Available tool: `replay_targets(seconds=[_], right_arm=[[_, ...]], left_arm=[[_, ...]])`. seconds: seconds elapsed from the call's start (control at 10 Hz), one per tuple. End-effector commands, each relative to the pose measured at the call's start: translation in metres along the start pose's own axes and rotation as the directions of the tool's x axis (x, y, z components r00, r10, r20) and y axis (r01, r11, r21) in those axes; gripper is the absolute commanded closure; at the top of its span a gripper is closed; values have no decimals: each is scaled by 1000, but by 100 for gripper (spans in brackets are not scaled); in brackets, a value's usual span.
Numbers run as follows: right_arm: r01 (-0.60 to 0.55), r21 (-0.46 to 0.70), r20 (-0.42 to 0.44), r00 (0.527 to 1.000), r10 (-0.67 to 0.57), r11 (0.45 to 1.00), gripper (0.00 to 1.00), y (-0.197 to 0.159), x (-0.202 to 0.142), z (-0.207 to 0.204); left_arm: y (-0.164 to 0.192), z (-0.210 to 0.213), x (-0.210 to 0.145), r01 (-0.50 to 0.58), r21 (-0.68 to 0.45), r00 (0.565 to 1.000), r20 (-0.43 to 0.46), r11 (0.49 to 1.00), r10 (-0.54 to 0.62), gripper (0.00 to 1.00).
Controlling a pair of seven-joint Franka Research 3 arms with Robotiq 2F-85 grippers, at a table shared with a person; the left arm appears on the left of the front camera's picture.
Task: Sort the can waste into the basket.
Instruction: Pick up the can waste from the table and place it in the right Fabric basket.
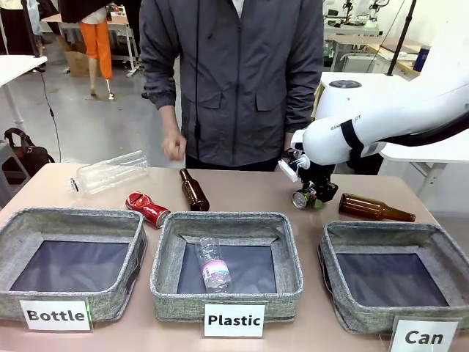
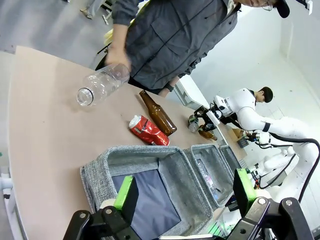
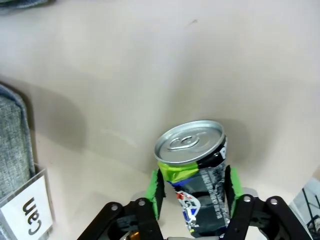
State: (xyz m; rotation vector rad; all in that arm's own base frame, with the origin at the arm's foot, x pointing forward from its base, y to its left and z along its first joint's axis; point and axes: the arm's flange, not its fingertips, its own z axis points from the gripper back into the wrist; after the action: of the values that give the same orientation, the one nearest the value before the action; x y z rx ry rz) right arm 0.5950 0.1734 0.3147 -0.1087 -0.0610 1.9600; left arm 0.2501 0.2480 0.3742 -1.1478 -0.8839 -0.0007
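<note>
Right gripper (image 3: 194, 189) clamped on the dark printed can (image 3: 192, 160).
I see the can pinched between both green pads, silver end facing sideways, low over the table just behind the far left corner of the "Can" basket (image 1: 331, 253). A red can (image 1: 147, 209) lies behind the "Bottle" basket (image 1: 73, 217). My left gripper (image 2: 184, 192) hangs spread wide short of that basket.

Dark crushed metal can (image 3: 197, 175), silver end, lime-green band, colourful print. Red crushed metal can (image 1: 147, 208). Grey woven-fabric rectangular bin (image 1: 381, 230), dark lining, white label. Brown glass bottle (image 1: 370, 208).
</note>
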Motion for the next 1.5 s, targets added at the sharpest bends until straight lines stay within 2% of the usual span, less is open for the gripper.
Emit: replay_targets(seconds=[0.0,0.2,0.3,0.5,0.8,1.1,1.3,1.4], right_arm=[[12,11,-18,1000,-12,1000,100,0,-2,5],[15,17,-8,1000,-14,1000,97,-1,-3,4],[16,20,-7,1000,-16,1000,100,0,-3,4],[38,15,-2,999,-38,999,100,0,-6,9],[73,-3,44,996,-73,997,100,12,-18,37],[200,44,143,968,-204,979,100,75,-24,134],[234,111,243,936,-255,966,100,135,-22,182],[233,109,250,935,-253,966,100,168,-24,195]], left_arm=[[-1,-1,0,20,-14,1000,22,1000,-19,0],[-1,-1,0,20,-14,1000,22,1000,-19,0],[-1,-1,0,20,-14,1000,22,1000,-19,0],[-1,-1,0,20,-14,1000,22,1000,-19,0],[-1,-1,0,20,-14,1000,22,1000,-19,0],[-1,-1,0,20,-14,1000,22,1000,-19,0],[-1,-1,0,20,-14,1000,22,1000,-19,0],[-1,-1,0,20,-14,1000,22,1000,-19,0]])
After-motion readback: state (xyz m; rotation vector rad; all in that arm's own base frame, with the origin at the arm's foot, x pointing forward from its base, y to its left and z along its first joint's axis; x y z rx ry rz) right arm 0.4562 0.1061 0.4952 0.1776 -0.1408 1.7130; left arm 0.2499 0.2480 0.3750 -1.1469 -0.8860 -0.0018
